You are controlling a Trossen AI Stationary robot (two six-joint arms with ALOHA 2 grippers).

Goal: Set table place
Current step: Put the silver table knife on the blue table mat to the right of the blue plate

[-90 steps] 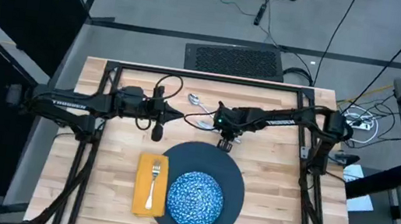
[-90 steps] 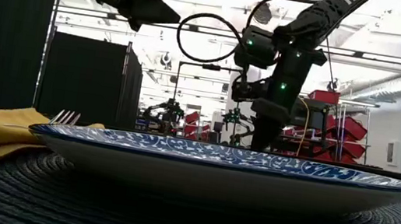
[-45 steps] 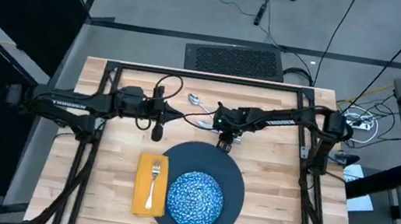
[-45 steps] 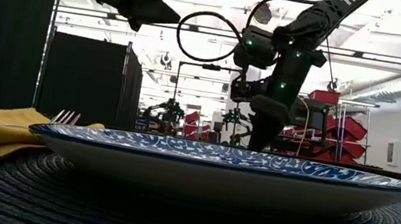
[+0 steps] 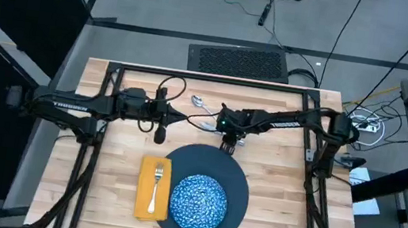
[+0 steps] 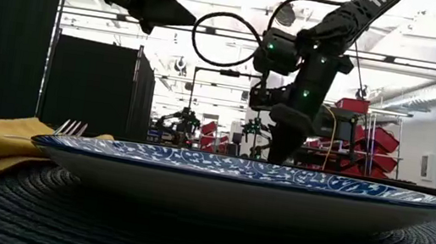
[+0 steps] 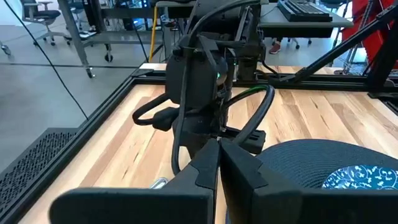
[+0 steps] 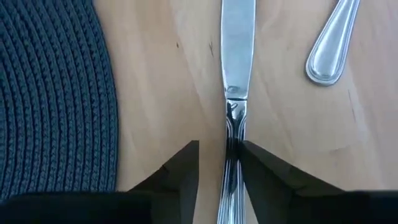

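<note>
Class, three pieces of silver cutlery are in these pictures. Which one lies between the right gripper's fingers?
The knife: its handle runs between the open right gripper fingers. The spoon lies beside it, and the fork rests on the yellow napkin.

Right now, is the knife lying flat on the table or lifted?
Lying flat: the knife rests on the table, its handle between the right gripper's open jaws.

One placemat (image 5: 237,175), one plate (image 5: 197,203), one napkin (image 5: 143,193) — one fork (image 5: 155,185), one knife (image 8: 234,93), one spoon (image 8: 332,43).
</note>
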